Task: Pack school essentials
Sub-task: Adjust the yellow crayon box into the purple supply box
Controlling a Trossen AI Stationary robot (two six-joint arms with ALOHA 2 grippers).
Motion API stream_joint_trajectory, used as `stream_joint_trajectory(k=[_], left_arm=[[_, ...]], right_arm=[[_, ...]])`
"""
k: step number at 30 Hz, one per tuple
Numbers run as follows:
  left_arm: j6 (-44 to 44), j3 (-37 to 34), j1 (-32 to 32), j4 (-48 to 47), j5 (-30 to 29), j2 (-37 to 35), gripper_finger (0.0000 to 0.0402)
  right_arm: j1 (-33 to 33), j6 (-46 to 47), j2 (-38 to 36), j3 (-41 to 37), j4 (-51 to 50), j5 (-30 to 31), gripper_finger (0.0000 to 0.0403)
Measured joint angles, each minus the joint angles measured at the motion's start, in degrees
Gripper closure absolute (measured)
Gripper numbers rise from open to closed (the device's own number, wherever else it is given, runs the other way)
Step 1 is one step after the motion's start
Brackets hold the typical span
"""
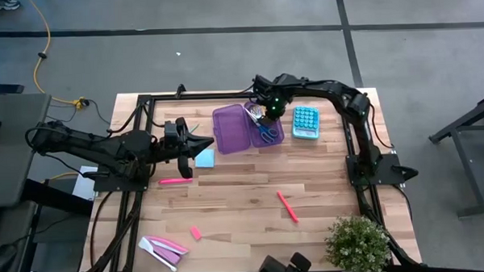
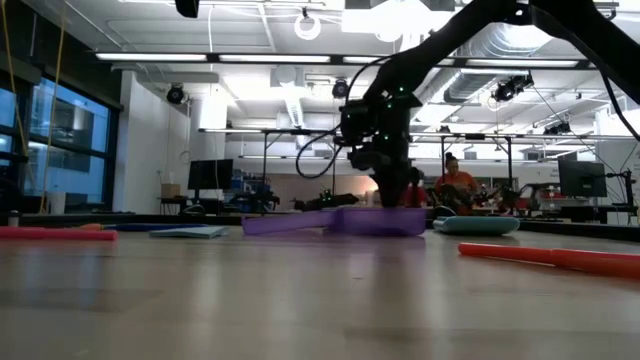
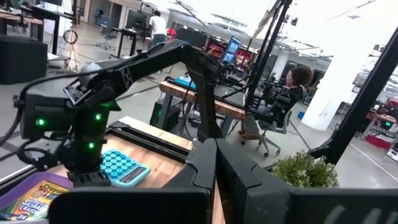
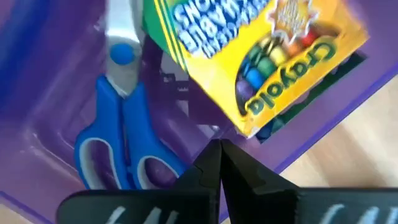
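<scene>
An open purple case point(image 1: 247, 128) lies at the table's far middle. In its tray lie blue-handled scissors point(image 4: 121, 146) and a yellow crayon box point(image 4: 261, 56), which is tilted with one end against the tray's wall. My right gripper point(image 4: 217, 152) is shut just above the tray, by the crayon box's near corner; it also shows in the high view point(image 1: 263, 113). My left gripper point(image 1: 208, 143) is shut and empty, level, just left of the case and over the light-blue notepad point(image 1: 204, 159). It also shows in its own wrist view point(image 3: 216, 152). My right gripper has its shut fingertips point(image 4: 214, 155) close to the crayon box's lower corner point(image 4: 249, 127), coming from above. I cannot tell whether they touch it.
A light-blue calculator point(image 1: 305, 122) lies right of the case. Pink markers lie at the left point(image 1: 175, 180) and at the middle right point(image 1: 287, 205). A pink eraser point(image 1: 195, 232) and flat pink-and-white pieces point(image 1: 163, 248) lie near the front left. A potted plant point(image 1: 357, 245) stands at the front right.
</scene>
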Motion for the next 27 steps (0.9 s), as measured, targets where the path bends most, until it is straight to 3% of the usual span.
stream_joint_trajectory(k=[17,25,27], left_arm=[[0.00,0.00,0.00,0.02,0.00,0.00,0.0401],[0.00,0.00,0.00,0.00,0.17,0.00,0.0401],[0.00,0.00,-0.02,0.00,0.17,0.00,0.0401]], right_arm=[[0.13,6.01,2.08,0.00,2.23,-0.07,0.0403],[0.17,7.45,2.18,-0.02,5.25,10.52,0.0403],[0.16,7.86,2.18,-0.02,5.70,10.59,0.0403]])
